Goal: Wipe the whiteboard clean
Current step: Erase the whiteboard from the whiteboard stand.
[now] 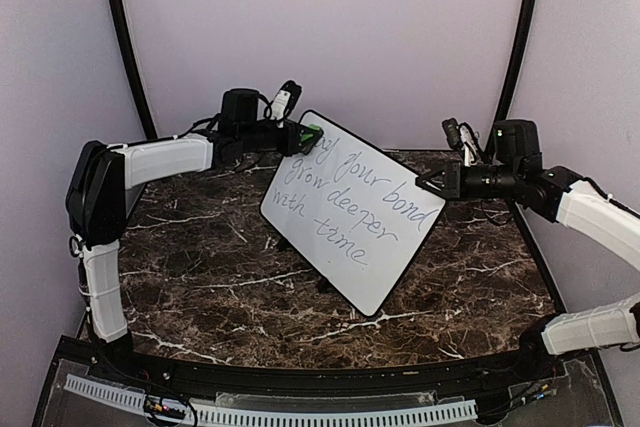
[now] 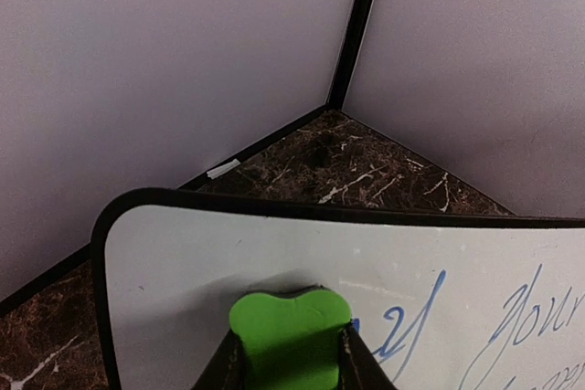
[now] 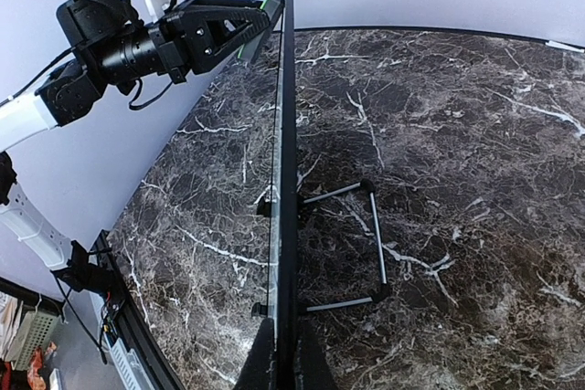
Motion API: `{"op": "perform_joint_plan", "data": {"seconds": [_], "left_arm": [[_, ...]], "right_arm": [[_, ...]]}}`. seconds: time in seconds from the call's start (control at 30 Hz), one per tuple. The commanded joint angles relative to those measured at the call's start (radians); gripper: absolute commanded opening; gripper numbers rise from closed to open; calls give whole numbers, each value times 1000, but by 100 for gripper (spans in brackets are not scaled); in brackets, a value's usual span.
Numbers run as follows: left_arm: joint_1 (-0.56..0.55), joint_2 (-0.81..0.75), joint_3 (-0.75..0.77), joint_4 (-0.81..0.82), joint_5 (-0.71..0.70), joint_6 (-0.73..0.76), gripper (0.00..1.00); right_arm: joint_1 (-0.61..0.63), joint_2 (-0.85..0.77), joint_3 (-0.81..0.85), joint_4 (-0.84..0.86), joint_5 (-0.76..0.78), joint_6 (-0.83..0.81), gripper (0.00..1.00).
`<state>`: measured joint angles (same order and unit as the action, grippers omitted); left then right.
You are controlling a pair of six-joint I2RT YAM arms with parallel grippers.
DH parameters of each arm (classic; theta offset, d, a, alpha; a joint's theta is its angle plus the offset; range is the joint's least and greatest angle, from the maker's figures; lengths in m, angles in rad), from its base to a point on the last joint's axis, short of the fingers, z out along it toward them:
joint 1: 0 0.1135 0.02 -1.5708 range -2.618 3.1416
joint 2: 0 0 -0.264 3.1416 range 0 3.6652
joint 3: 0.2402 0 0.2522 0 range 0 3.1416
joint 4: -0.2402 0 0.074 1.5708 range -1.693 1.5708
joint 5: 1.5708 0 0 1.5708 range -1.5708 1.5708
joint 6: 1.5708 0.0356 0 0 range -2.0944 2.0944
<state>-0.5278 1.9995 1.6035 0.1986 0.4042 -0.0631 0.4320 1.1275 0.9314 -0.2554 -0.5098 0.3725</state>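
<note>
Leftmost, reaching in from nine o'clock with the left fingers [image 1: 306,137], pinched nearly shut around a green eraser block [image 2: 291,335] and pressing it against the whiteboard [image 1: 392,265] at its eleven o'clock corner, just beside the blue handwriting [image 1: 340,209]. Centrally, standing that whiteboard on edge on the dark marble bench [image 1: 200,277], with a thin silver rod stand [image 3: 377,244] behind it and the written face toward six o'clock. Rightward, coming in from three o'clock with the right fingers [image 1: 428,184], closed tight on the whiteboard's thin edge, one on each face.
</note>
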Motion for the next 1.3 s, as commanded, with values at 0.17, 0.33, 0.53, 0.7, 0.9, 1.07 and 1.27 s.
{"op": "perform_joint_plan", "data": {"seconds": [0.17, 0.33, 0.53, 0.7, 0.9, 1.07, 1.27], "left_arm": [[-26, 30, -3, -59, -17, 24, 18], [-25, -21, -157, 21, -21, -3, 17], [-25, -38, -218, 54, -20, -8, 17], [-24, -23, -153, 46, -7, -16, 17], [-24, 22, -14, -5, 5, -10, 18], [-25, 47, 44, -25, 5, -12, 18], [-25, 41, -3, -56, -4, -8, 17]], "right_arm": [[30, -13, 11, 46, -75, -75, 0], [31, -16, 6, 47, -76, -75, 0], [30, -13, 4, 51, -81, -76, 0], [33, -12, 5, 52, -85, -76, 0], [33, -18, -1, 50, -80, -75, 0], [34, -19, 0, 48, -79, -75, 0], [34, -19, -2, 47, -79, -75, 0]]}}
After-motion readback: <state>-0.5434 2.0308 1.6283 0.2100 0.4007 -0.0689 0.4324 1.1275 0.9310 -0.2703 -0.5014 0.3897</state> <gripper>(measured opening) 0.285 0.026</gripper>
